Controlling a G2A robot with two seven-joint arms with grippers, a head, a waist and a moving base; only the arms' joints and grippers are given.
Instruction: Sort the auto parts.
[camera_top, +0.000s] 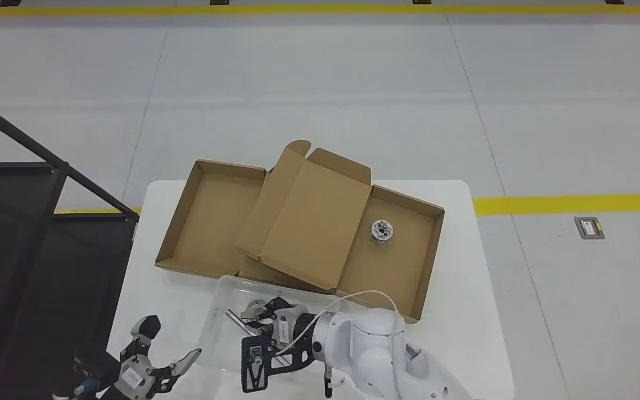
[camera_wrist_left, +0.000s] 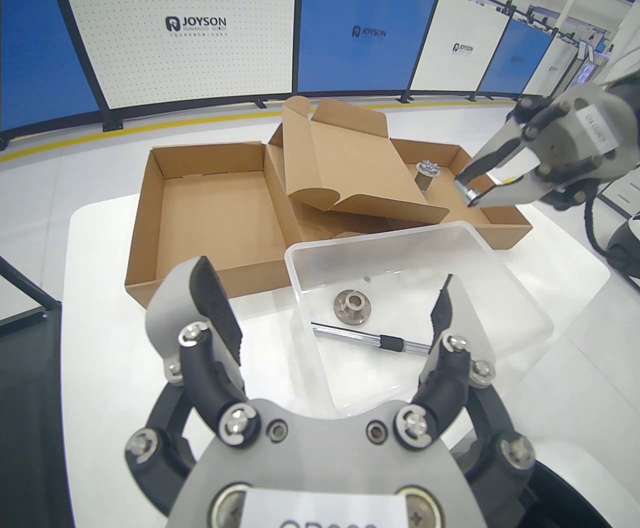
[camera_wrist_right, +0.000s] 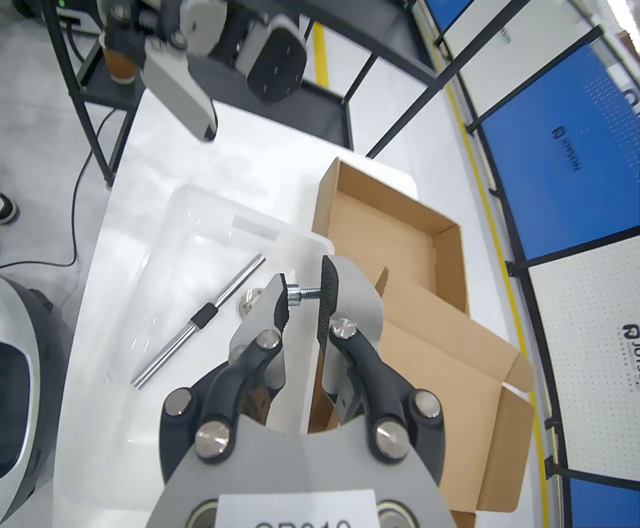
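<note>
Holding a small threaded bolt (camera_wrist_right: 299, 295) clenched between the pads of my right gripper (camera_wrist_right: 306, 289), I have that arm stretched leftward from the near right. Its wrist hangs above the far side of the clear tray (camera_wrist_right: 300, 239), close to the cardboard boxes (camera_top: 210, 215). My left gripper (camera_wrist_left: 325, 280) hovers at the near left of the white table (camera_top: 470, 320). It is pointed about level across the table with its jaws spread wide and nothing between them. Inside the tray lie a flanged bushing (camera_wrist_left: 352, 304) and, nearer to me, a metal rod (camera_wrist_left: 370, 339) with a black sleeve. A toothed part (camera_top: 381, 230) stands in the right-hand box, beside the folded flap (camera_top: 310, 215).
</note>
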